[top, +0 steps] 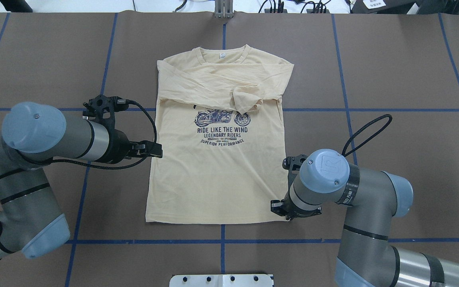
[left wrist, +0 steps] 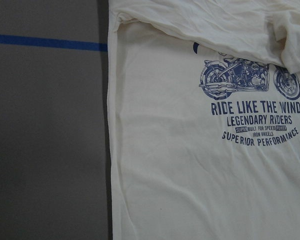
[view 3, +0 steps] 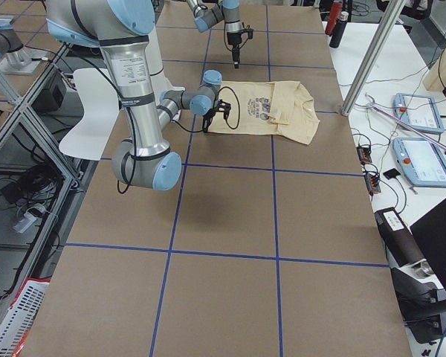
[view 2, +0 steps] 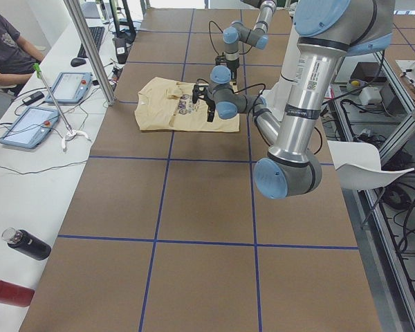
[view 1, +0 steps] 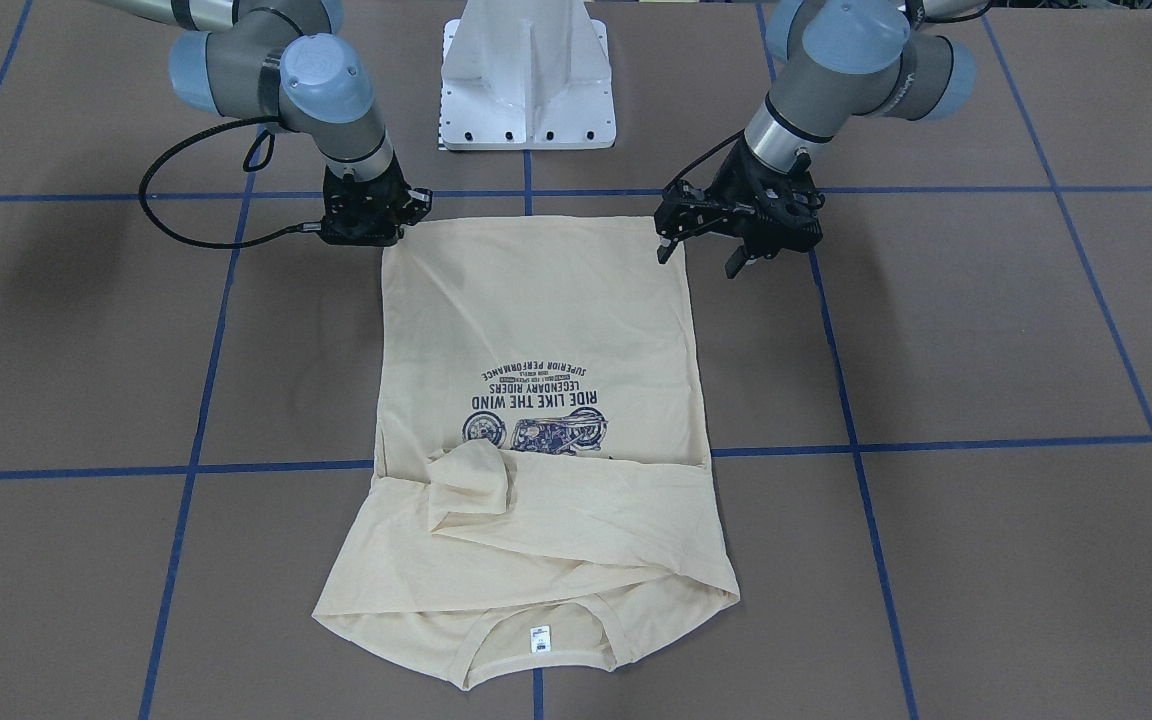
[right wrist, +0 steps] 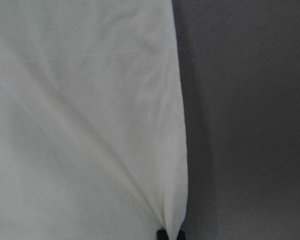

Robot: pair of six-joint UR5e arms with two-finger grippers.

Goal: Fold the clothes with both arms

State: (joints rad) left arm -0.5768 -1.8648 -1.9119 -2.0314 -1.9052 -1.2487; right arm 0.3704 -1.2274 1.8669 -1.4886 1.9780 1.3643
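Two hem corners matter here, and I hold only one. The T-shirt lies flat on the counter, print up. Its long axis runs from the hem at my near edge to the collar toward the far edge, with the sleeves crossed over the chest. My right fingers are pinched together on the hem's right corner, and the cloth puckers into them. My left fingers are spread apart, holding nothing, raised beside the shirt's left side edge. The free hem corner seems to lie back toward my near edge from them. I judge the left arm must reach it before both carry the hem toward the collar.
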